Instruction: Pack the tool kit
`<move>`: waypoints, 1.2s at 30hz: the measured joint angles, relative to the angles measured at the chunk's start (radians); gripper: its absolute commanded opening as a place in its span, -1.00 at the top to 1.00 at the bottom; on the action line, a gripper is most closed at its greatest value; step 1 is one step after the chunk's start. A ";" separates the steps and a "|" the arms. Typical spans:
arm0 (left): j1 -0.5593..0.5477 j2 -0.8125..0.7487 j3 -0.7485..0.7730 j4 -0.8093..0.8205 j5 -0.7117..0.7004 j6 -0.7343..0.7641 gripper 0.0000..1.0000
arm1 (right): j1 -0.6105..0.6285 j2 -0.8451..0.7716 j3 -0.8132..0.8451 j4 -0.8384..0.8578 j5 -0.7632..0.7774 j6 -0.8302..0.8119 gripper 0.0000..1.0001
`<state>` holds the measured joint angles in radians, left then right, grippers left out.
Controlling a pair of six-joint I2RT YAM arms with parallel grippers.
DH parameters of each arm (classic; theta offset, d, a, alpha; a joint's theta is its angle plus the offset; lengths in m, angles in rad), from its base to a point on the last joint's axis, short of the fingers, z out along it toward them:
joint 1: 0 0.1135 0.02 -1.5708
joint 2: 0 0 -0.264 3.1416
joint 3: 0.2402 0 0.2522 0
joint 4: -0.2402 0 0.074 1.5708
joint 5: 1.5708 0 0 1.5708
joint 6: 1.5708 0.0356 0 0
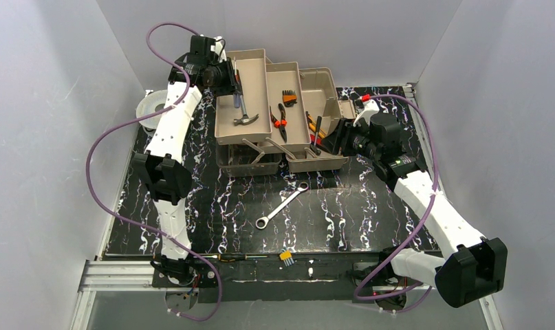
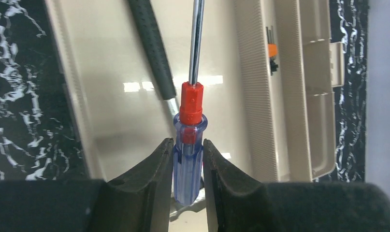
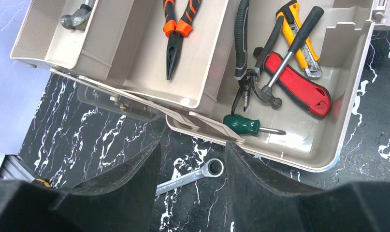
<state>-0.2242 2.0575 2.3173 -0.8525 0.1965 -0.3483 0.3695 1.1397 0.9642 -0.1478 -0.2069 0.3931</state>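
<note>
The tan toolbox [image 1: 255,65] stands open at the back of the mat, trays folded out. My left gripper [image 1: 231,77] hovers over the far-left tray, shut on a blue-handled screwdriver [image 2: 188,159] with a red collar, shaft pointing away. Below it in that tray lies a hammer [image 1: 245,118]. Orange-handled pliers [image 3: 176,34] rest in the middle tray. The base holds a red utility knife [image 3: 299,87], a green screwdriver [image 3: 243,124] and other tools. My right gripper [image 3: 192,145] is open and empty at the box's right front corner. A silver wrench [image 1: 281,205] lies on the mat.
A round spool [image 1: 149,110] sits at the mat's left edge, behind my left arm. A small yellow-and-blue item [image 1: 286,256] lies at the near edge. Grey walls enclose the table on three sides.
</note>
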 measured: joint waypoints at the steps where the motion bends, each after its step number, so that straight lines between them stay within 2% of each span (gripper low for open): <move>1: 0.002 0.000 0.000 -0.003 -0.013 0.006 1.00 | 0.000 0.000 0.000 0.000 0.000 0.000 -0.17; 12: 0.012 0.000 -0.017 -0.018 -0.156 0.051 0.98 | 0.000 0.002 0.000 0.000 0.003 0.000 -0.17; 13: 0.012 0.000 -0.023 -0.020 -0.169 0.055 0.91 | 0.000 0.002 0.000 0.001 0.003 0.000 -0.17; 14: 0.012 0.000 -0.029 -0.021 -0.178 0.058 0.75 | 0.000 0.002 0.000 0.001 0.003 0.000 -0.17; 16: 0.012 0.000 -0.037 -0.027 -0.193 0.062 0.18 | 0.000 0.003 0.000 0.001 0.005 0.000 -0.17; 18: 0.012 0.000 -0.038 -0.028 -0.195 0.066 -0.17 | 0.000 0.006 0.000 0.001 0.007 0.000 -0.17; 23: 0.005 0.000 -0.038 0.001 -0.139 0.050 -0.71 | 0.000 0.011 0.000 0.001 0.012 0.000 -0.17; 27: 0.003 -0.011 -0.047 0.024 -0.104 0.037 -0.96 | 0.000 0.012 0.000 0.001 0.017 0.000 -0.17; 30: 0.006 -0.064 -0.098 0.054 -0.088 0.031 -0.97 | 0.000 0.011 0.000 0.000 0.020 0.000 -0.17; 36: 0.007 -0.265 -0.236 0.108 -0.080 0.024 -0.96 | 0.000 0.011 0.000 -0.001 0.022 0.001 -0.18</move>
<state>-0.2170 1.7924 2.0817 -0.7450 0.1161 -0.3240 0.3698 1.1510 0.9642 -0.1491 -0.1851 0.3943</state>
